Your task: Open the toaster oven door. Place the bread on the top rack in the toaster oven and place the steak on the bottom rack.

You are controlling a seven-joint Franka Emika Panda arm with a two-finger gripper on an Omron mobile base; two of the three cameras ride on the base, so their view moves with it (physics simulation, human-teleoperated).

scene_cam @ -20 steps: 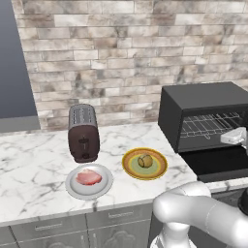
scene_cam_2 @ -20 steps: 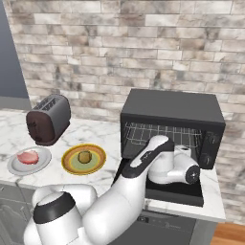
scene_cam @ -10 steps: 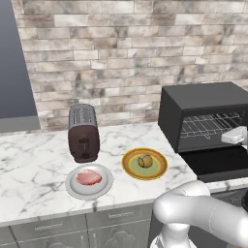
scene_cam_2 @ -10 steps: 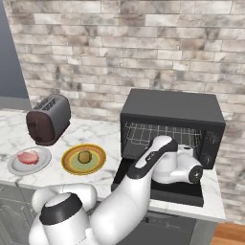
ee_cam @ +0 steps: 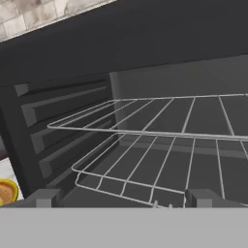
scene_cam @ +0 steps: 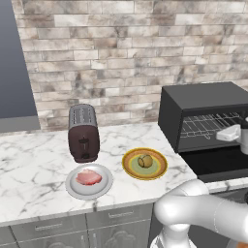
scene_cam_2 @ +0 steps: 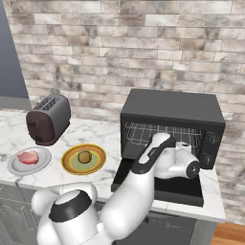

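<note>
wall: grey-brown brick (scene_cam: 111, 58) | counter: white marble (scene_cam: 34, 169) | drawers: grey (scene_cam: 48, 227) | floor: wood (scene_cam_2: 234, 234)

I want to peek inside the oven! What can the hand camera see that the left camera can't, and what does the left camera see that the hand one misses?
The hand view looks right into the toaster oven: the ridged inner side wall and both wire shelves, the top rack above the bottom rack.

The left base view has the steak on its grey plate, the slot toaster and the brick wall.

Both show the oven standing open and empty, and the yellow-rimmed plate; the bread is clear from the base.
</note>
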